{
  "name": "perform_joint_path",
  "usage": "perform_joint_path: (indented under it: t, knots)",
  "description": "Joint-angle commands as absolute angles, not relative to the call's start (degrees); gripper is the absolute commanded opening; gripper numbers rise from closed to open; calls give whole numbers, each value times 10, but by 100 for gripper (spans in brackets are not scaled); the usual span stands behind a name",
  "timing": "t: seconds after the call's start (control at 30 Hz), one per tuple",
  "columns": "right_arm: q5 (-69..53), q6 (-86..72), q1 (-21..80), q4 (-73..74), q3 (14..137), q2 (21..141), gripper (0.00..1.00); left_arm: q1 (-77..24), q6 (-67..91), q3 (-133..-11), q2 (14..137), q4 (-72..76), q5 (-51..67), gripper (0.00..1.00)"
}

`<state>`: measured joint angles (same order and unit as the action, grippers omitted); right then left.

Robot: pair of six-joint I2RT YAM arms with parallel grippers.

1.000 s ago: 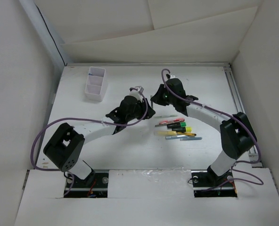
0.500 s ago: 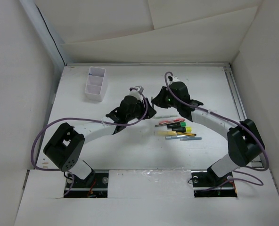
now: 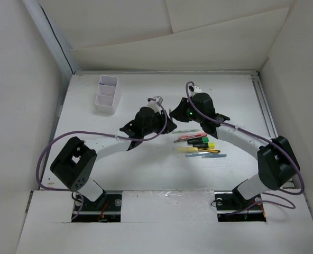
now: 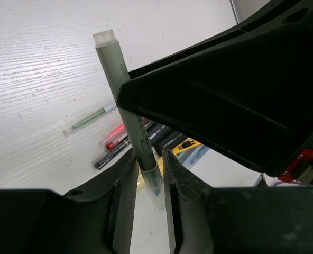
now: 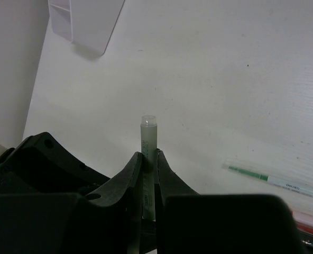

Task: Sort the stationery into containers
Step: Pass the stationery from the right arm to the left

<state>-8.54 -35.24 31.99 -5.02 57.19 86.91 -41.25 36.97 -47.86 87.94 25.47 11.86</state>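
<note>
Here our right gripper [image 5: 148,156] pinches one grey pen [image 4: 117,79], with the left open around it; we should release the right only once the left feels firm, then reach the box [image 5: 93,24].

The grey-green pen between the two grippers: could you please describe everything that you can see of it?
The grey-green pen is a slim, round barrel that looks plastic, with small dark print and translucent ends, one showing green inside. It is held above the table, clamped between the fingers of the right gripper, with the left gripper open around it farther along. Its clear, flat-topped end sticks out past both.
</note>
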Motion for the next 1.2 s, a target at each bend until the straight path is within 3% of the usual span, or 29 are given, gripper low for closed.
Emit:
perform_joint_path:
  t: [0.0,0.1,0.23,0.3,0.4,0.63,1.17]
  knots:
    - [-102,-343,325,-98,573,853,0,-412,373,-479,877,281,131,20]
    - [-107,-343,325,-103,568,846,0,-412,373,-474,872,287,131,25]
    - [-85,-312,325,-108,549,821,0,-412,361,-474,859,271,136,49]
    - [-55,-297,325,-108,536,814,0,-412,361,-468,836,265,142,54]
    - [-48,-266,318,-108,515,802,0,-412,361,-460,796,257,142,54]
    - [-74,-185,318,-92,487,771,0,-349,437,-441,742,252,187,38]
    - [-105,-149,369,-92,490,766,0,-349,426,-536,829,190,220,38]
